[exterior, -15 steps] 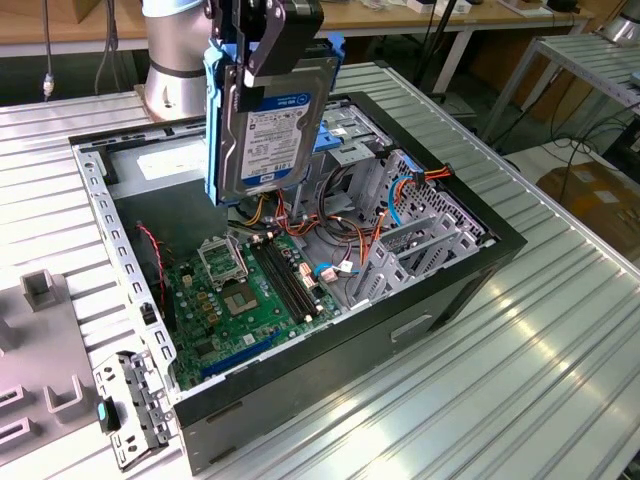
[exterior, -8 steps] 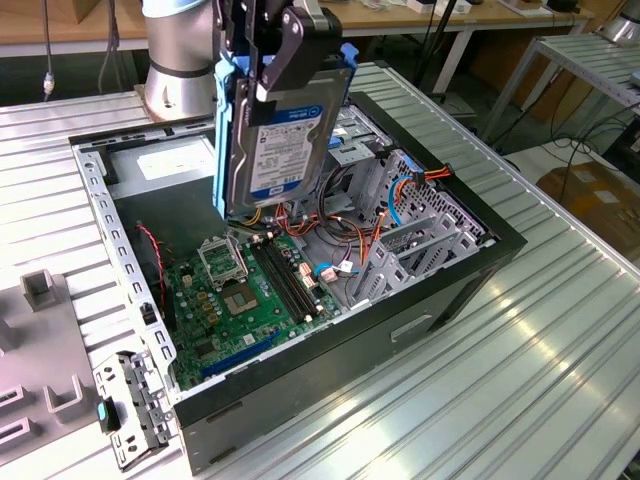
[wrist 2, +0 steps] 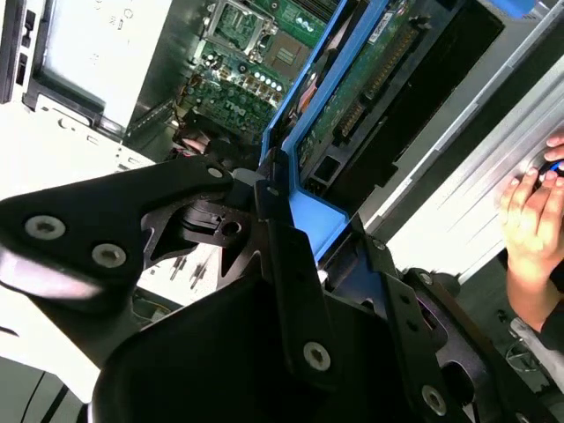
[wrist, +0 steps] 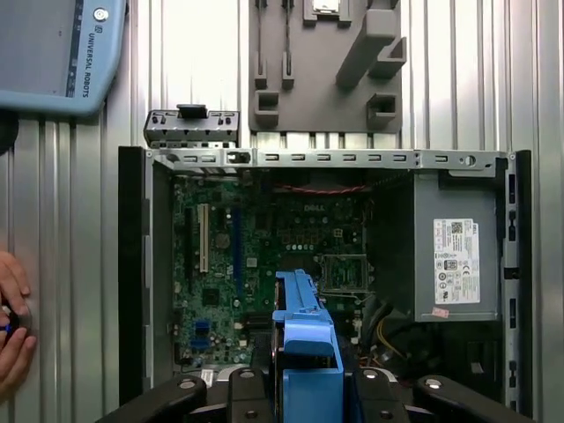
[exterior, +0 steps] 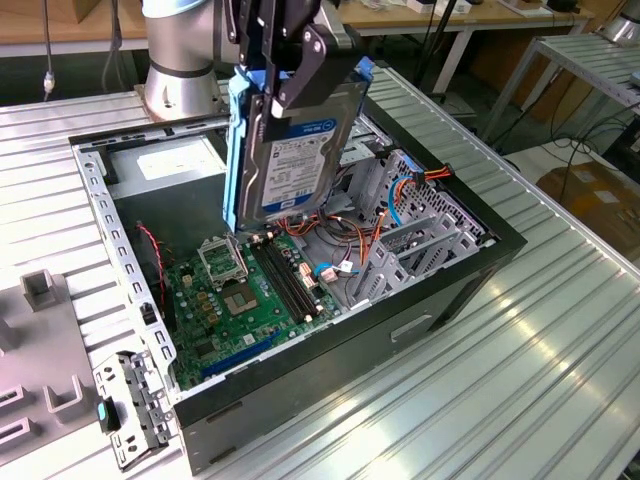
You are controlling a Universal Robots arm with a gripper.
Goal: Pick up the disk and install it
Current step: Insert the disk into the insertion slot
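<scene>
Gripper (exterior: 278,85) clamps the disk (exterior: 300,160) upright (label showing); seemingly clear above the open case (exterior: 455,290).

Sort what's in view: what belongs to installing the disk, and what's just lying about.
Job in hand:
- disk, clamped upright in the hand
- open computer case beneath it

Lying about:
- grey holder plate
- metal bracket beside the case
- control tablet
</scene>
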